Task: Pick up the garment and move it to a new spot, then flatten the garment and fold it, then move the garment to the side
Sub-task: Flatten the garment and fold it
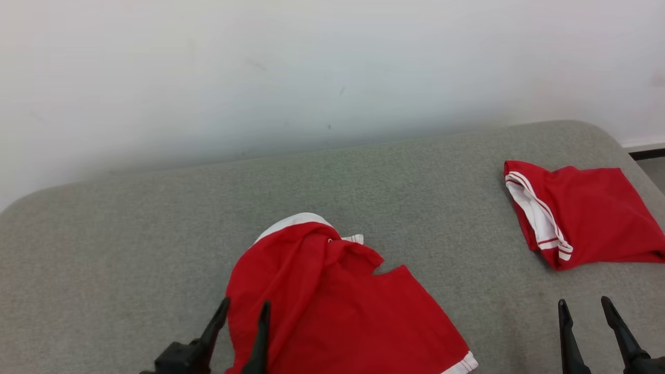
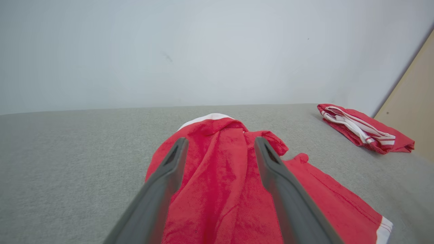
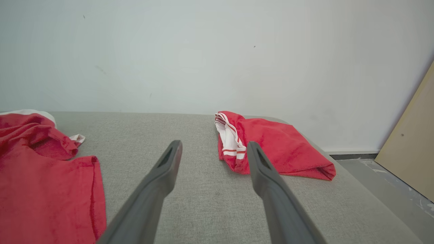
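Observation:
A crumpled red garment (image 1: 337, 306) with white trim lies on the grey cushion at the lower centre of the head view; it also appears as the red garment (image 2: 223, 183) and red garment (image 3: 44, 183) in the wrist views. My left gripper (image 1: 244, 306) stands open over the garment's left edge, its fingers (image 2: 169, 176) apart above the cloth with nothing held. Farther right, my right gripper (image 1: 584, 304) is open above bare cushion; in its own view the right gripper (image 3: 212, 145) has the cloth off to its left.
A second red garment (image 1: 582, 213), folded with white striped trim, lies at the cushion's far right, also seen as the folded garment (image 3: 271, 149). The grey cushion (image 1: 130, 249) ends at a white wall (image 1: 311, 67). A tan board (image 3: 413, 142) leans beyond the right edge.

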Robot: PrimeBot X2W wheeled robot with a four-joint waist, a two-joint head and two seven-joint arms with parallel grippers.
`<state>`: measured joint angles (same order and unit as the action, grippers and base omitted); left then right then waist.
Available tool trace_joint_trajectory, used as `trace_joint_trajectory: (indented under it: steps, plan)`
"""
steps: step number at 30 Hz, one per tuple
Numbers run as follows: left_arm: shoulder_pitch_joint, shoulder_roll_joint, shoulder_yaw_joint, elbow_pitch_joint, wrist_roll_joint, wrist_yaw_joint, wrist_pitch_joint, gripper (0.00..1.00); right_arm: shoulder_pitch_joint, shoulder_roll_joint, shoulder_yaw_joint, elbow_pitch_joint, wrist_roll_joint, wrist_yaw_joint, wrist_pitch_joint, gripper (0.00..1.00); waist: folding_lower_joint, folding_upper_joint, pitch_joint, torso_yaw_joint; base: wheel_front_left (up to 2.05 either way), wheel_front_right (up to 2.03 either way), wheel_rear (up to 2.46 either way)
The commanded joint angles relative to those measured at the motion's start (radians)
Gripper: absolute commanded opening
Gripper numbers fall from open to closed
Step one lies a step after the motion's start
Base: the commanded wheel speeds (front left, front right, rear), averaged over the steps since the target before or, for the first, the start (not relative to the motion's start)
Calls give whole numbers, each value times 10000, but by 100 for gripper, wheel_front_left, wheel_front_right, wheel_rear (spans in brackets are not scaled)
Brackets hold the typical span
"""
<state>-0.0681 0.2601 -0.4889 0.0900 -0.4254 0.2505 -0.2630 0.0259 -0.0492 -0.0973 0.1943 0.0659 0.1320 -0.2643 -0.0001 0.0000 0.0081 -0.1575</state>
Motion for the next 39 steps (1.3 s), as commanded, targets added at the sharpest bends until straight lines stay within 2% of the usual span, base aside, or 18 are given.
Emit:
trace_joint_trajectory:
  steps: [1, 5, 10, 19, 23, 31, 39]
  plan:
    - [219, -13, 173, -115, 158, 39, -10, 100, 139, -28, 27, -11, 1, -27, 9, 100, 1, 0, -159, 225, 0, 0, 0]
    - [1176, -210, 1091, -412, 539, -39, -11, 100, 181, -28, 221, 106, -39, -27, 9, 100, 1, 0, -302, 521, 0, 0, 0]
    - [2117, -611, 2166, -333, 999, -376, -12, 100, 217, -31, 517, 368, 2, -27, 9, 100, 1, 0, -427, 806, 0, 0, 0]
    - [2728, -1498, 3562, 29, 1604, -1815, -13, 100, 416, -28, 892, 868, 206, -27, 9, 100, 1, 0, -624, 1194, 0, 0, 0]
    - [2913, -1752, 4171, 180, 1869, -2293, -13, 100, 446, -30, 1094, 1029, 276, -27, 9, 100, 1, 0, -735, 1166, 0, 0, 0]
    - [3048, -2028, 4818, 289, 2173, -2935, -13, 100, 533, -30, 1248, 1135, 360, -27, 9, 100, 1, 0, -829, 1238, 0, 0, 0]
    - [3012, -2076, 4903, 377, 2209, -3222, -13, 100, 454, -30, 1284, 1160, 368, -27, 9, 100, 1, 0, -819, 1336, 0, 0, 0]
